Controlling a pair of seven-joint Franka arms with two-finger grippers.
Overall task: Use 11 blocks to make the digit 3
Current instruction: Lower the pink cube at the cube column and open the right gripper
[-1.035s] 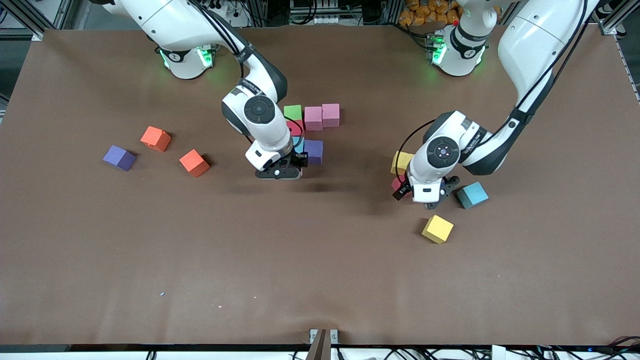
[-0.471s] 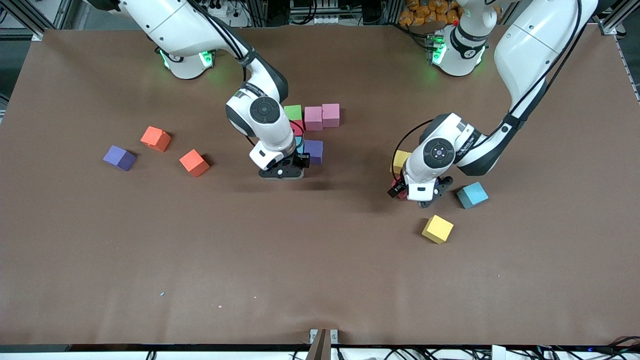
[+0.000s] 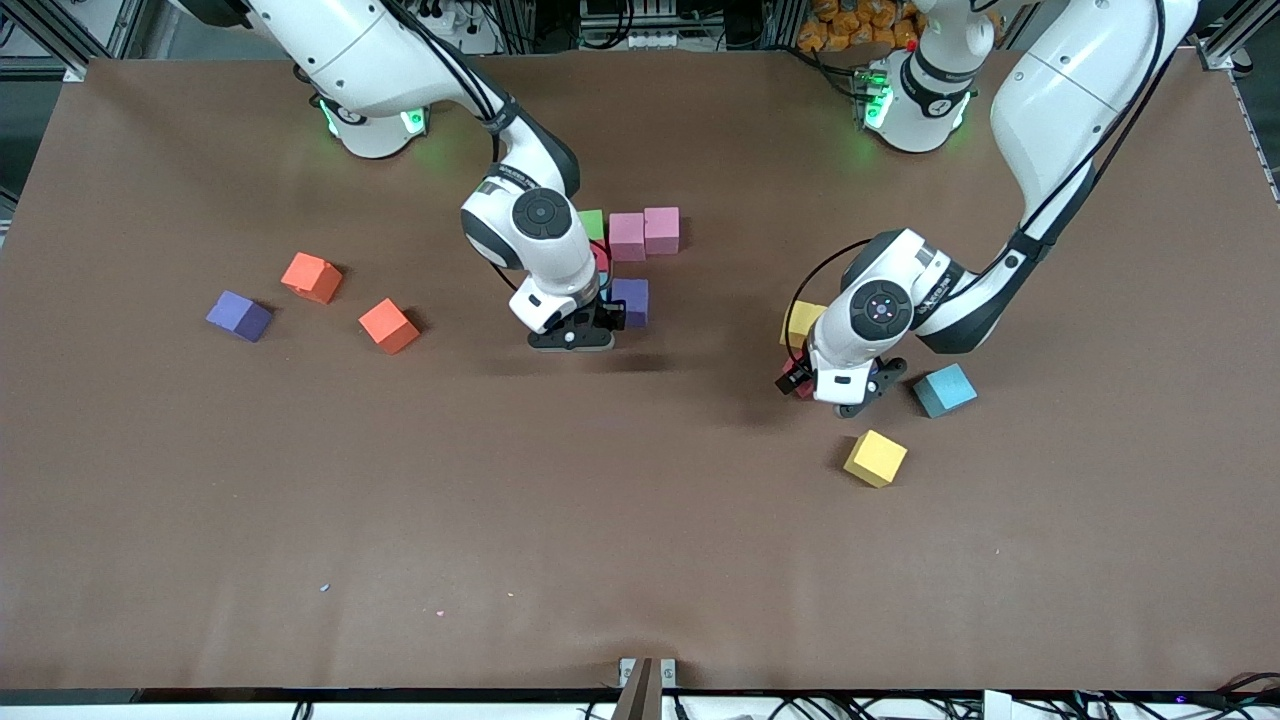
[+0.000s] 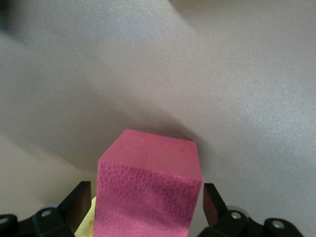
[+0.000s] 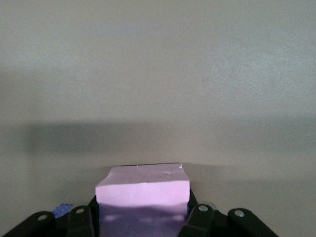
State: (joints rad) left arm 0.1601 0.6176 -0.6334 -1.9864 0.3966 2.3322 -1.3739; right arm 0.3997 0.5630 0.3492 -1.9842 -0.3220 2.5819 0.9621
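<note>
The blocks are small foam cubes: judged light, slightly compressible, with a matte, grippy skin. Grip each on two opposite flat faces, near mid-height; a corner grip would likely let the cube twist.

Nearest the front camera lies a yellow block (image 3: 875,458), alone on open bench (image 3: 640,540), with wide free room on every side but the far one. Just farther, toward the left arm's end, sits a light blue block (image 3: 944,390).

Beside it, the left gripper (image 3: 838,385) is low at the bench, its jaws set on either side of a pink-red block (image 4: 148,192). In the left wrist view the jaws flank the block's two side faces with thin gaps showing, so a firm clamp cannot be confirmed. A second yellow block (image 3: 803,322) lies just beside it, close enough to be nudged.

The right gripper (image 3: 572,335) stands at the near edge of the started figure. In the right wrist view, its jaws sit against both sides of a pale purple block (image 5: 143,190).

Next to it lies a purple block (image 3: 630,300), then a green block (image 3: 592,224) and two pink blocks (image 3: 645,232) in a row. This cluster is tight; approach it from the open bench on the camera's side.

Toward the right arm's end, two orange blocks (image 3: 388,325) and another purple block (image 3: 239,316) lie well apart and are easily reached.
</note>
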